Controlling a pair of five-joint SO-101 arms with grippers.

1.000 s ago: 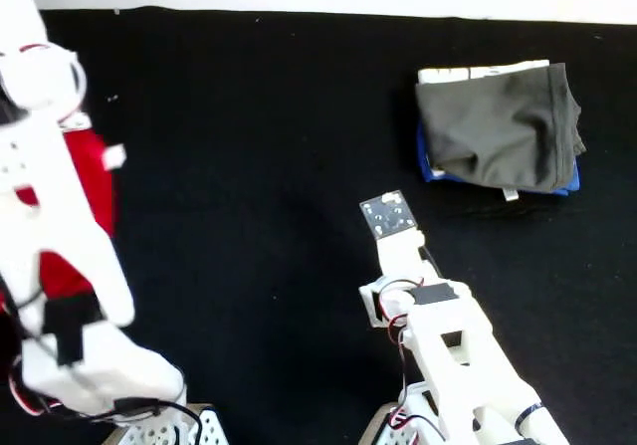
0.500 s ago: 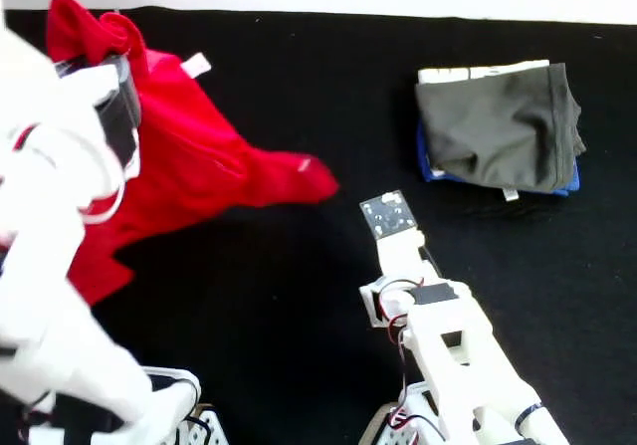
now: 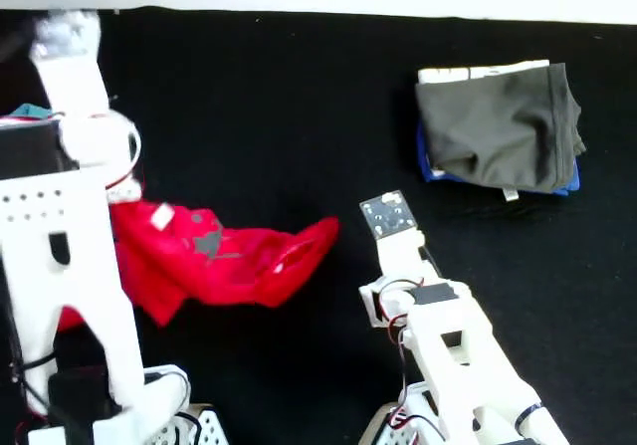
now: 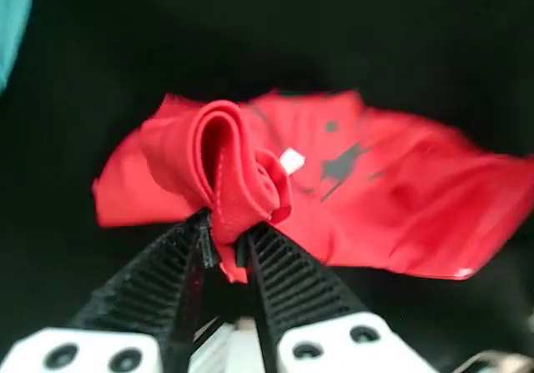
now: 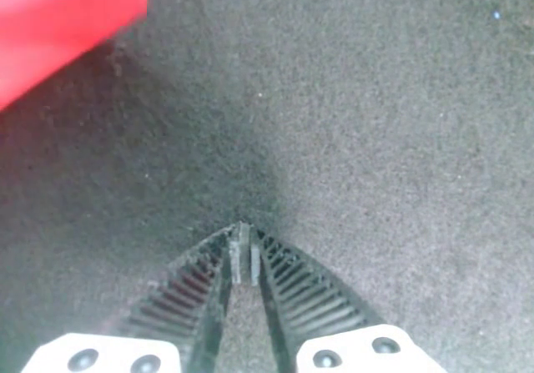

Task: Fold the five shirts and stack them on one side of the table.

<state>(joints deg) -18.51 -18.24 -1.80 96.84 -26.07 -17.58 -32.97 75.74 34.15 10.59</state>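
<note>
A red shirt [image 3: 224, 256] hangs crumpled at the left front of the black table, one end trailing toward the middle. My left gripper [image 4: 225, 244] is shut on a rolled fold of the red shirt [image 4: 384, 198], and the rest spreads out beyond the fingers. The tall left arm [image 3: 70, 246] stands over the cloth. My right gripper [image 5: 243, 252] is shut on nothing, low over bare table, with a corner of the red shirt [image 5: 58, 18] at the view's edge. Folded shirts [image 3: 498, 126] lie stacked at the back right, a grey one on top of blue and white.
The black table cloth [image 3: 269, 97] is bare in the middle and at the back. The right arm [image 3: 438, 326] sits at the front centre, pointing to the back left. A bit of teal cloth [image 4: 10, 22] shows beside the left arm.
The left arm swung the red shirt up and out to the back left, then brought it down toward the front. The right arm and the stack stayed still.
</note>
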